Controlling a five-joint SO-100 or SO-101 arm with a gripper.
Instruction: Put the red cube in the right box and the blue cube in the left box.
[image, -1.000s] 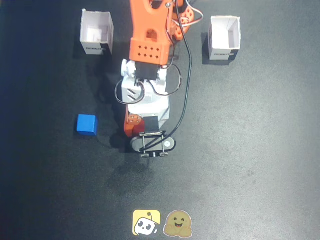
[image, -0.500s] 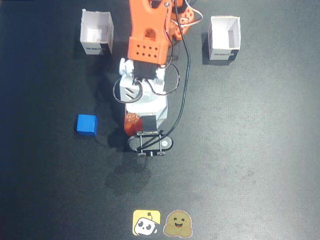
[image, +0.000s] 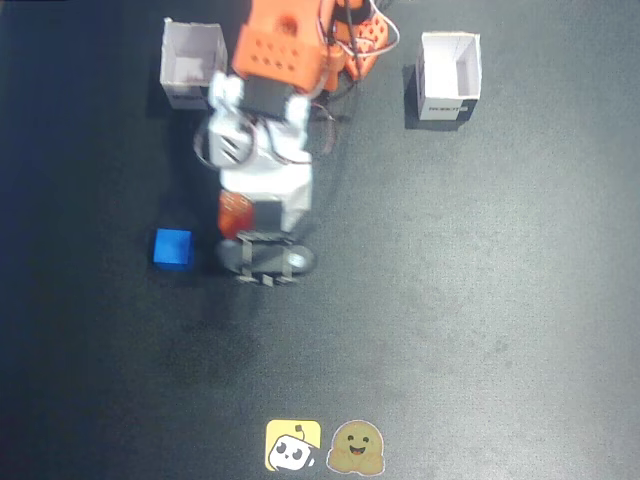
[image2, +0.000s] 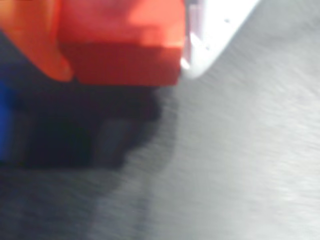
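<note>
Red cube (image2: 120, 47) sits gripped between the orange and white fingers in the wrist view, raised above the dark table (image: 450, 300), its shadow falling below. Gripper (image: 236, 215) is closed onto it, seen in the fixed view as a red patch just right of the blue cube (image: 172, 248), which rests on the table, untouched. Two white boxes stand at the far edge, one left (image: 192, 62), one right (image: 448, 76). Judged step: carrying red. Next move calls for a swing across to the right box and release above its opening.
</note>
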